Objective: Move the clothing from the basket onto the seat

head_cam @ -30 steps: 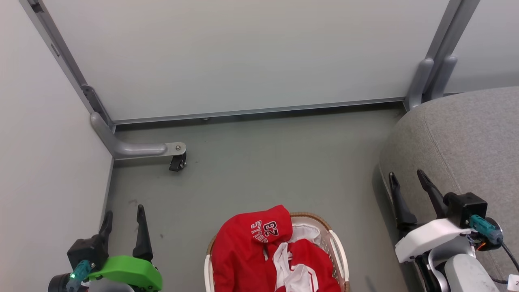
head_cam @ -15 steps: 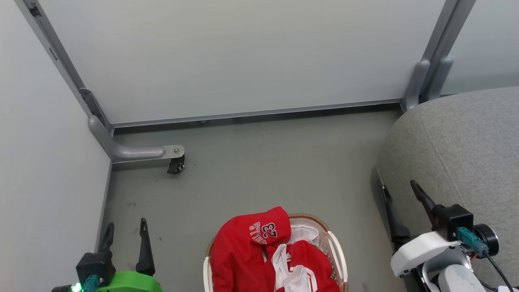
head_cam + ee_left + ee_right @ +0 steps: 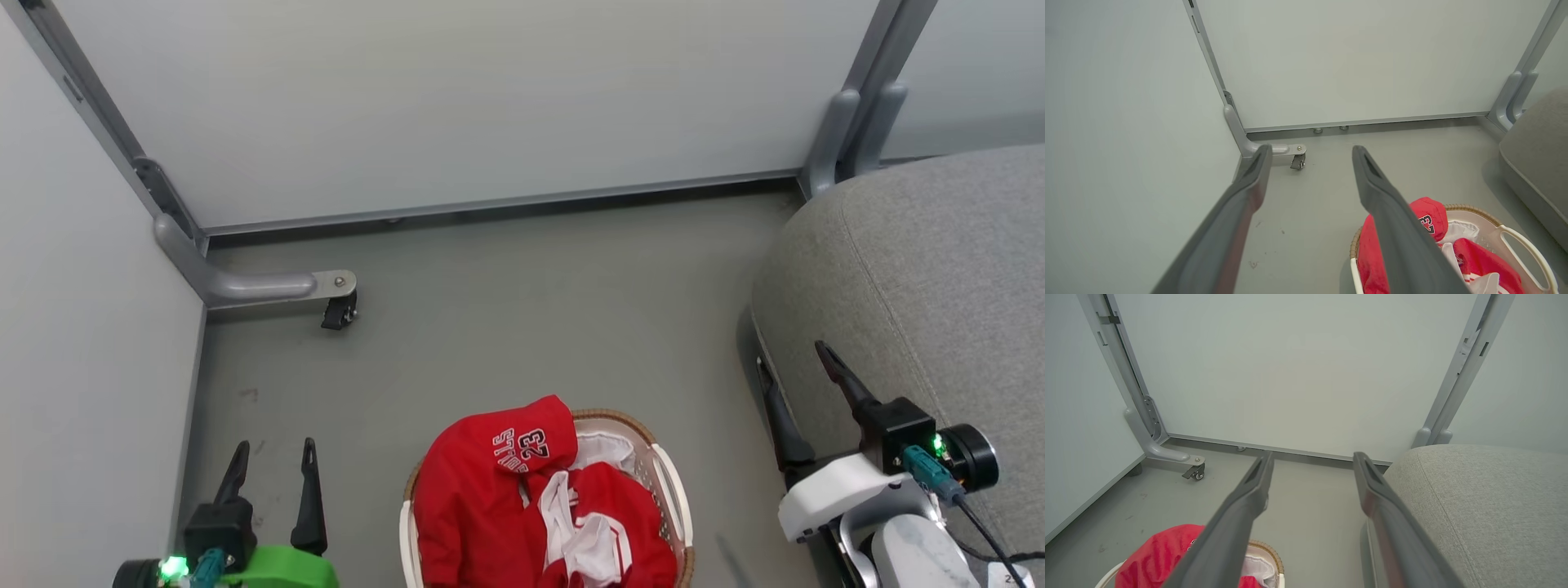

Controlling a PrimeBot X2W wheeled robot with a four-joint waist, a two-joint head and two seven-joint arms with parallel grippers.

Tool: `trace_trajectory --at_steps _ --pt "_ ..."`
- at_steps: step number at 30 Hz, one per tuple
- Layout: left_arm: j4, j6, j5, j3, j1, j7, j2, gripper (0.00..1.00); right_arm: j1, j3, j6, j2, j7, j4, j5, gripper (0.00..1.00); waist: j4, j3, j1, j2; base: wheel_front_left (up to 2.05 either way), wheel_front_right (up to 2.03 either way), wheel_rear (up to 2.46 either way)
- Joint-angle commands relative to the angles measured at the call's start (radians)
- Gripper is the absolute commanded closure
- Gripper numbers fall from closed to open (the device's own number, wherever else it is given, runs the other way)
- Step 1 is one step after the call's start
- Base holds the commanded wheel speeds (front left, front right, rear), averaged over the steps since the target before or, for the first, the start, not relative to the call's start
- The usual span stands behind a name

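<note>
My left hand (image 3: 276, 445) and right hand (image 3: 790, 356), fingers spread apart and empty, flank the oval white perforated plastic basket (image 3: 622, 419) with its brown woven rim on the grey floor (image 3: 522, 310). Red white-trimmed sports clothing (image 3: 482, 498), "23" showing, is heaped inside it, near the large rounded grey fabric seat (image 3: 922, 269).

clothing (image 3: 490, 506) in basket (image 3: 673, 498); seat (image 3: 922, 278) right of basket; caster (image 3: 339, 310) far left.
</note>
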Motion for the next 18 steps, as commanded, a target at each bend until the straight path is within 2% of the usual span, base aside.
trace_trajectory --at_steps 1,18 --pt "0.002 -0.008 -0.009 -0.006 -0.033 -0.004 0.001 0.0 -0.023 0.0 0.0 -0.002 -0.005 -0.009 -0.002 0.0 -0.022 0.051 0.0 0.0 0.0 0.0 0.0" --pt "0.134 -0.048 0.003 -0.067 -0.267 -0.002 0.013 0.0 -0.183 0.018 0.0 0.01 -0.005 -0.074 0.017 0.0 -0.14 0.341 0.0 0.0 0.0 0.0 0.0"
